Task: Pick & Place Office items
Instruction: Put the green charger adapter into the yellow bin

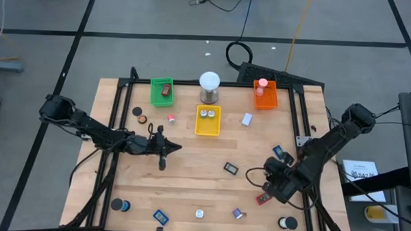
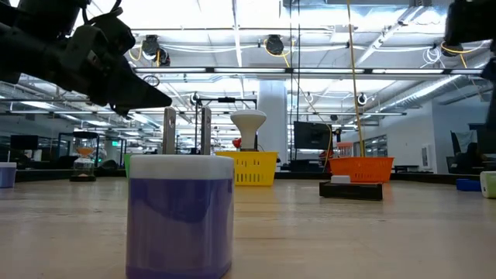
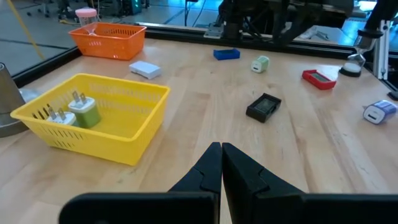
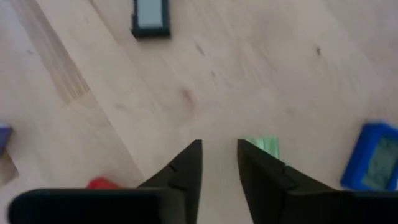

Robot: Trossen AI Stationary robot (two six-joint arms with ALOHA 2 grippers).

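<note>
Small office items lie scattered on the wooden table [image 1: 189,177]: a dark piece [image 1: 231,168], a red piece [image 1: 263,198], a blue piece [image 1: 277,151], black rolls [image 1: 137,112] and a purple-white bit [image 2: 180,213]. My right gripper [image 4: 219,155] points down over the table's right side, open, with bare wood between its fingers. A green-white bit [image 4: 267,146] lies just beside one finger, the blue piece [image 4: 373,155] farther off. My left gripper [image 3: 221,152] hovers shut over the left middle of the table [image 1: 164,150], holding nothing.
At the back stand a green tray [image 1: 162,91], a yellow tray [image 1: 207,120] holding two chargers [image 3: 81,112], an orange tray [image 1: 265,95] and a white-domed cylinder [image 1: 209,87]. More items line the near edge, such as a blue roll [image 1: 122,206].
</note>
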